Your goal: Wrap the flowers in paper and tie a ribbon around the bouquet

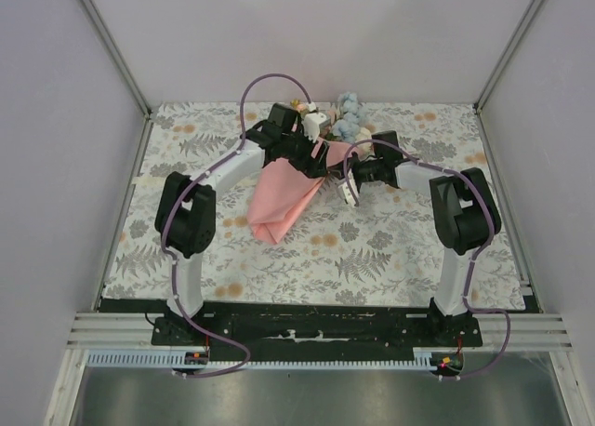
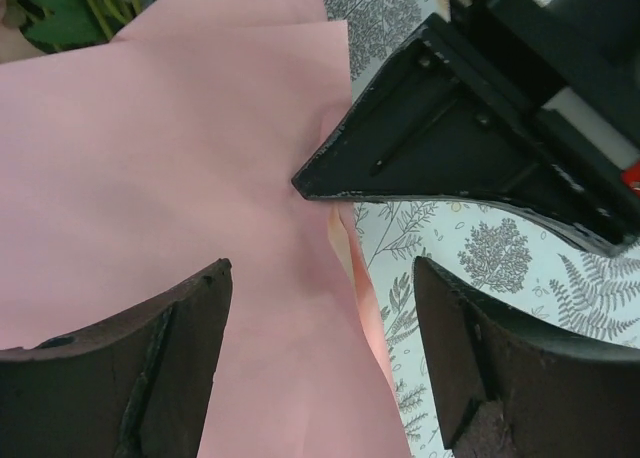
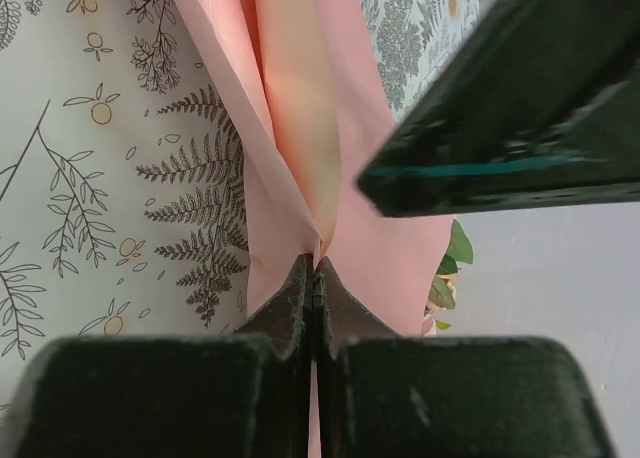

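Observation:
The salmon-pink paper (image 1: pixel 279 198) lies folded over the flowers' stems, narrowing toward the near left. The flowers (image 1: pixel 346 121) poke out at its far end, blue and peach blooms showing, and green leaves (image 3: pixel 455 248) peek past the paper's edge. My left gripper (image 2: pixel 322 266) hovers open just over the paper (image 2: pixel 150 158) with nothing between its fingers. My right gripper (image 3: pixel 317 263) is shut on a raised fold at the paper's (image 3: pixel 300 88) right edge; its black tip (image 2: pixel 305 186) shows in the left wrist view. In the top view the two grippers (image 1: pixel 314 164) (image 1: pixel 340 179) sit close together. The ribbon is out of view.
A fern-and-blossom printed tablecloth (image 1: pixel 390 249) covers the table. Plain walls with metal frame posts (image 1: pixel 112 45) close in the left, right and far sides. Purple cables (image 1: pixel 251 91) loop above the arms.

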You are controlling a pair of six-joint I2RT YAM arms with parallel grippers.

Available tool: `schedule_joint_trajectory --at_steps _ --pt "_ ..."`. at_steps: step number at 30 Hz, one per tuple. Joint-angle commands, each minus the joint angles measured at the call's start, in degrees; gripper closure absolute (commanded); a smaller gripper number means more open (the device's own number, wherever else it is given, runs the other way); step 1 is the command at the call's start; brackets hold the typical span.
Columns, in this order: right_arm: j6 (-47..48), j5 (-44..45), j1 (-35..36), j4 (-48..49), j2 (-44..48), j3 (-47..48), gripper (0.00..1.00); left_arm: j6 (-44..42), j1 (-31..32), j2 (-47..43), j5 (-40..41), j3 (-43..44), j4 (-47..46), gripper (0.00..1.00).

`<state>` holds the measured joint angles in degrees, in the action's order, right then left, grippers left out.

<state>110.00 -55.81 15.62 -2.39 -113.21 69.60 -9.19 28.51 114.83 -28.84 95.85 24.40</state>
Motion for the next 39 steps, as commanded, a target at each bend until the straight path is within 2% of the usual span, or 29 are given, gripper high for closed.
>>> schedule_joint_trajectory --at_steps 1,9,15,17,18,20,21,24,25,27,28,29,30,31,33,35,36,39 --pt "-1.8 -1.2 0.0 1.9 3.7 -1.0 1.00 3.5 1.6 1.7 3.4 -0.6 -7.2 0.22" --pt "-2.9 -1.4 0.0 1.9 3.4 -0.4 1.00 1.5 3.0 4.2 6.4 -1.3 -7.1 0.27" --pt "-5.1 -1.8 0.4 4.8 3.9 -0.4 1.00 0.3 3.4 5.6 7.7 -1.0 -4.2 0.59" --pt "-5.4 -1.6 0.6 5.2 3.9 -0.6 1.00 0.6 3.4 6.3 6.9 0.1 -2.9 0.66" --pt "-5.8 -1.5 0.6 5.6 3.9 -0.5 1.00 0.9 3.5 6.4 6.7 0.5 -2.4 0.66" --pt "-5.8 -1.5 0.7 5.6 3.9 -0.4 1.00 1.7 3.5 6.6 5.7 1.2 -2.0 0.51" --pt "-5.8 -1.6 0.8 5.6 3.8 -0.6 1.00 2.0 3.7 6.6 6.0 1.3 -2.2 0.47" --pt "-5.7 -1.6 1.2 5.7 3.8 -0.6 1.00 2.6 4.0 6.7 6.9 0.9 -3.0 0.44" --pt "-5.6 -1.6 1.3 5.7 3.9 -0.7 1.00 2.6 4.0 7.1 7.0 0.8 -3.3 0.46" --pt "-5.8 -1.5 1.3 5.9 4.0 -0.7 1.00 2.9 4.0 7.3 7.8 0.8 -3.4 0.58" --pt "-5.9 -1.2 1.3 5.9 4.1 -0.9 1.00 2.9 4.1 7.3 8.6 0.7 -3.3 0.67" --pt "-6.3 -0.7 1.3 6.0 4.5 -1.0 0.99 3.2 4.0 7.3 9.3 0.7 -3.3 0.81" --pt "-7.2 0.2 1.3 6.1 5.0 -1.1 0.96 3.3 4.0 7.3 10.0 0.7 -3.3 0.93" --pt "-8.6 1.6 1.2 6.1 5.5 -1.1 0.92 3.7 3.8 7.2 10.4 0.6 -3.2 0.98" --pt "-12.3 5.3 0.5 5.8 6.9 -0.9 0.81 4.4 3.7 7.0 10.3 0.6 -3.1 0.98" --pt "-17.2 8.5 -0.9 4.6 8.9 -0.4 0.60 5.3 3.3 6.6 10.1 0.6 -3.2 0.98" --pt "-20.5 9.6 -2.1 4.0 10.1 -0.2 0.46 5.8 3.3 6.3 9.9 0.6 -3.3 0.98" --pt "-27.4 13.3 -6.5 -2.7 13.9 1.8 0.24 7.3 3.0 5.6 9.4 0.6 -3.7 0.98"
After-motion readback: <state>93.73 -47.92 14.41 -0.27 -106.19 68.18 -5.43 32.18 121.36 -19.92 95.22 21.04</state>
